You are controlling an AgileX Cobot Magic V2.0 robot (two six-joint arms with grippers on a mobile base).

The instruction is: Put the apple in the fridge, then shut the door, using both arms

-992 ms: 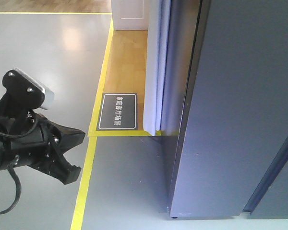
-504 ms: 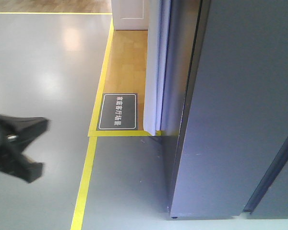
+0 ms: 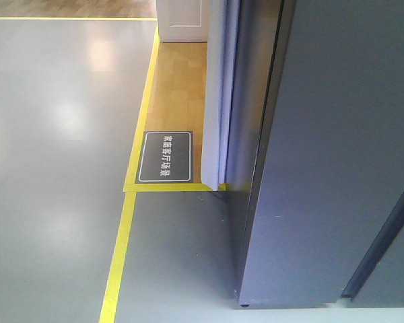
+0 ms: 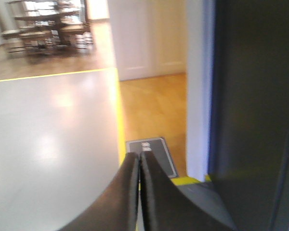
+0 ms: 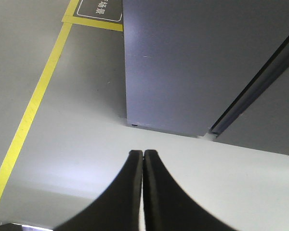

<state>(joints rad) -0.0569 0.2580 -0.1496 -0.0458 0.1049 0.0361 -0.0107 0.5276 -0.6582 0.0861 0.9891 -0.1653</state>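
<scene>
While the grey floor [image 3: 54,168] lies bare on the left, a yellow tape line [image 3: 124,229] runs away toward a dark floor sign [image 3: 164,156] on the wooden strip. Right of that stands the fridge [image 3: 323,168], its dark grey door [image 5: 192,62] flush with the front. No apple shows anywhere. Seen from the wrists, the left gripper [image 4: 138,159] has its jaws clenched together on nothing, and the right gripper [image 5: 143,156] is likewise clenched and holds nothing.

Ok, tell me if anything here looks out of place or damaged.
Nothing stands out. The fridge stands upright with its front shut, the floor sign lies flat inside the yellow tape, and no spill shows. Both tools, left and right, are shut and empty.
</scene>
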